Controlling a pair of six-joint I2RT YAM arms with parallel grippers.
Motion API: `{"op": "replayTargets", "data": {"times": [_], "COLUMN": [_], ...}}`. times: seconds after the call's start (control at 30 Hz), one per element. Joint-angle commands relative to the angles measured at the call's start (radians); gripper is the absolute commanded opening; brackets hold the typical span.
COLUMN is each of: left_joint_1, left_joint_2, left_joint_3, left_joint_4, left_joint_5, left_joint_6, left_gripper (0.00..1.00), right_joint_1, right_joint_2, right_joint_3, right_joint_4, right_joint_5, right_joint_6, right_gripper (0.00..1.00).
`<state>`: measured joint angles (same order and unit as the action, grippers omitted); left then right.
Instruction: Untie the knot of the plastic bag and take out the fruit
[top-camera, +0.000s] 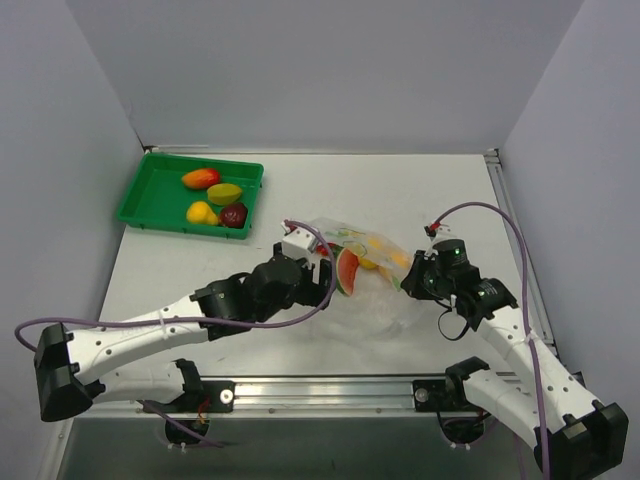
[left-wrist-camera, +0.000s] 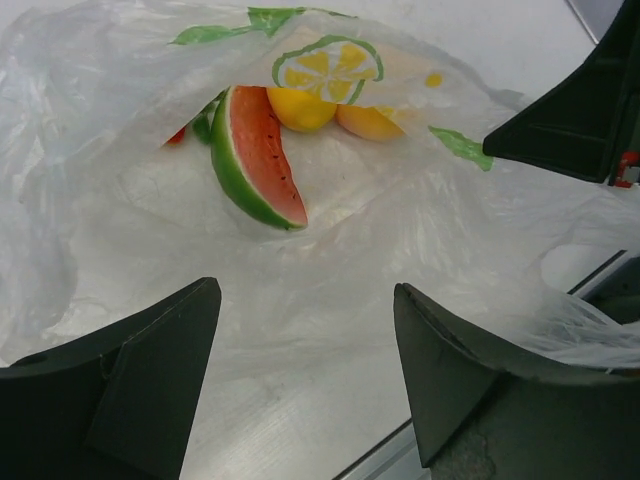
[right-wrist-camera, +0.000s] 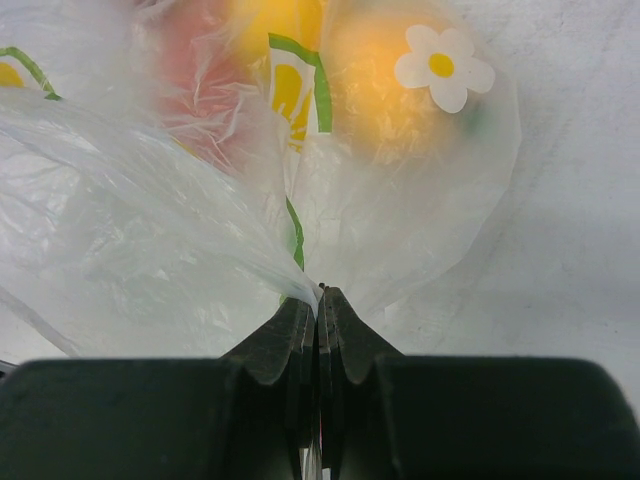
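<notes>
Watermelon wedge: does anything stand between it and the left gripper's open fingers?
Nothing visible does. The watermelon wedge lies uncovered at the bag mouth, only flat plastic spread before the open left gripper. The right gripper pinches the bag's other side, off that path.

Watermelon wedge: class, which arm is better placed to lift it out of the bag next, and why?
Probably the left. The left fingers stand open facing the watermelon wedge, holding nothing. The right fingers are shut on the bag, so that arm is busy.
</notes>
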<state>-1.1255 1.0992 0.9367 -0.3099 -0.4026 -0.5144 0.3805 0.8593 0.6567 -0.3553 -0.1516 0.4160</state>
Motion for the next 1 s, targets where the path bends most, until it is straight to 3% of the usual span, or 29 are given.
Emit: {"op": "replayTargets", "data": {"times": [0.0, 0.3, 0.6, 0.97], "left_joint_1": [-0.014, 0.013, 0.092, 0.145], "left_joint_2": [0.095, 0.389, 0.64, 0.855], "left_joint_3": [-0.007, 0.079, 0.175, 0.251], "left_joint_4": [0.123, 0.294, 0.345, 0.348], "left_joint_5": [-0.079, -0.122, -0.099, -0.104], "left_joint_6": [0.013, -0.012, -0.058, -0.09], "left_gripper": [0.8, 0.69, 0.88, 0.88], "right_joint_1": [0.006, 0.02, 0.072, 0.156], "right_joint_2": [-0.003, 0.012, 0.004, 0.023], "right_joint_3": [0.032, -0.035, -0.089, -0.106], "right_joint_4": [-0.013, 0.029, 0.079, 0.115], "right_joint_5": [0.03, 0.023, 0.023, 0.035], "right_joint_6": [-0.029, -0.017, 0.018, 0.03], "right_gripper": [0.0, 0.0, 0.0, 0.0]}}
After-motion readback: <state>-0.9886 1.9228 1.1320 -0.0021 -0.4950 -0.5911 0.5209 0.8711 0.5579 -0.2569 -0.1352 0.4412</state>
